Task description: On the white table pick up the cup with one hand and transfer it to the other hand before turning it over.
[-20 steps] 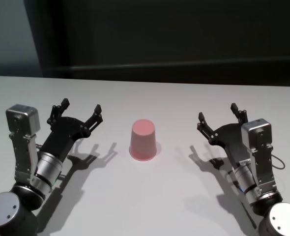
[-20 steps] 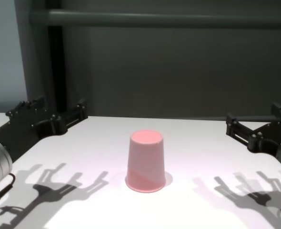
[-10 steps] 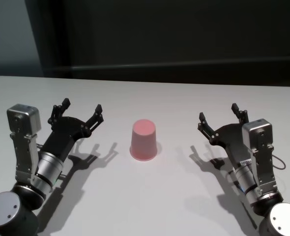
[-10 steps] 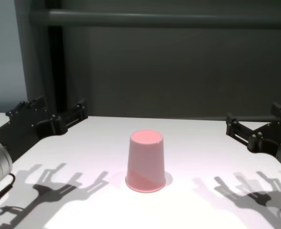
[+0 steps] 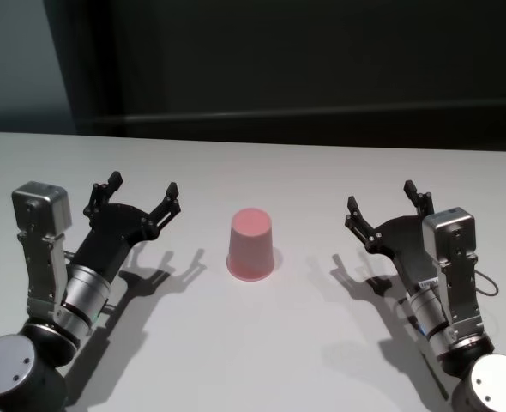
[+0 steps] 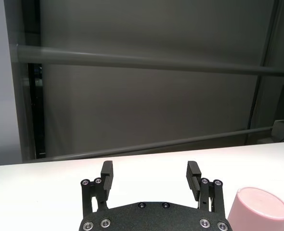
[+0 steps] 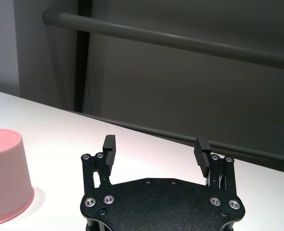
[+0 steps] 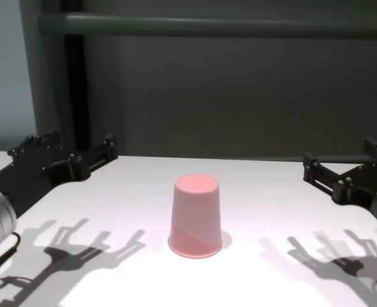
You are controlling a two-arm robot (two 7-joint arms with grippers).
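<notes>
Cup (image 5: 252, 245): pink tumbler, upside down, wide rim flat on the table, closed base up. Centre of the head view, a bit below the middle. Centre-low in the chest view (image 8: 195, 216). Nothing touches it.
Table (image 5: 262, 352): white, fills the lower two thirds of the head view. Carries the cup and the shadows of both grippers.
Left gripper (image 5: 141, 197): left-centre of the head view, tips pointing up-frame and slightly toward the cup. Fingers spread wide, nothing between them. Well apart from the cup, off the table surface with its shadow beneath. Left edge in the chest view (image 8: 64, 151).
Left wrist view: gripper (image 6: 150, 172) at bottom centre, two ribbed pads apart, bare table between; cup (image 6: 257, 211) in the lower right corner, beside the gripper, not touching.
Right gripper (image 5: 388, 202): right-centre of the head view, tips up-frame. Fingers spread wide, holding nothing. Well apart from the cup, about level with the left gripper. Right edge in the chest view (image 8: 345, 169).
Right wrist view: gripper (image 7: 155, 147) at bottom centre, pads apart, table between; cup (image 7: 5, 175) at the lower left edge, partly cut off, clear of the fingers.
Background: dark wall with a grey bar (image 8: 214, 25) across the top of the chest view.
</notes>
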